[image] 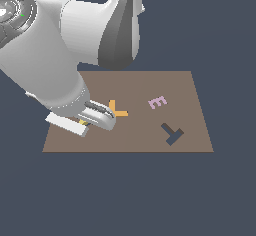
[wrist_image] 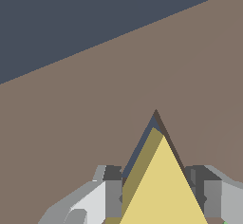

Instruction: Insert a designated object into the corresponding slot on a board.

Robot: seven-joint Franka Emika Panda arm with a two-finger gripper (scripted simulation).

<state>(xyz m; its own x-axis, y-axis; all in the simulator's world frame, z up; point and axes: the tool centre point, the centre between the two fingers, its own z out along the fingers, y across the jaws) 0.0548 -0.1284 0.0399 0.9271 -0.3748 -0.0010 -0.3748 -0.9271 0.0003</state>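
Brown board (image: 150, 130) flat on dark counter (image: 225, 195). Arm low over board's 9 o'clock edge in exterior view. Gripper (wrist_image: 159, 194) clamped on yellow triangle piece (wrist_image: 161, 190), fingers (wrist_image: 111, 190) either side. Navy triangle slot (wrist_image: 142, 147) showing just beyond the piece's tip. Orange L (image: 118, 110), pink E (image: 158, 102), dark T cut-out (image: 172, 133) toward 3 o'clock.

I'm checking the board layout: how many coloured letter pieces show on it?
2. An orange letter lies beside the end effector, and a pink E lies toward the exterior view's right, above the dark T cut-out. The arm may hide others.
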